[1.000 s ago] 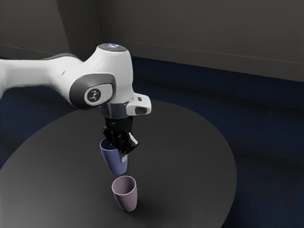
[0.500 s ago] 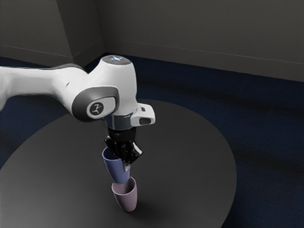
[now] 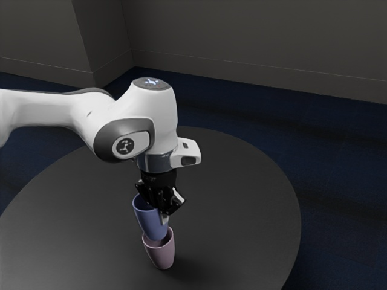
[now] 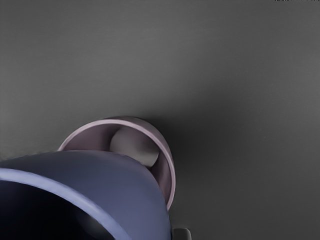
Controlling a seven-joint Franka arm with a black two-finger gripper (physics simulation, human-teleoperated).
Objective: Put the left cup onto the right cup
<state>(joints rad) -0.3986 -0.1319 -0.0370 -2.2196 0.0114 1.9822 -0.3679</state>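
Observation:
A blue cup [image 3: 151, 222] hangs tilted in my black gripper [image 3: 158, 205], which is shut on its rim. Its base dips into the mouth of a pink cup [image 3: 161, 251] standing upright on the round dark table [image 3: 242, 199] near the bottom of the exterior view. In the wrist view the blue cup [image 4: 100, 195] looms large just under the hand, partly covering the pink cup [image 4: 150, 145], whose rim and inner bottom show beyond it.
The dark round table has free surface all around the cups. Its front edge is out of view below the pink cup. Blue carpet [image 3: 326, 151] and dark walls surround the table.
My hand has moved down and toward the exterior view's right with the blue cup. The cup went from hanging above the pink cup to having its base inside the pink cup's mouth.

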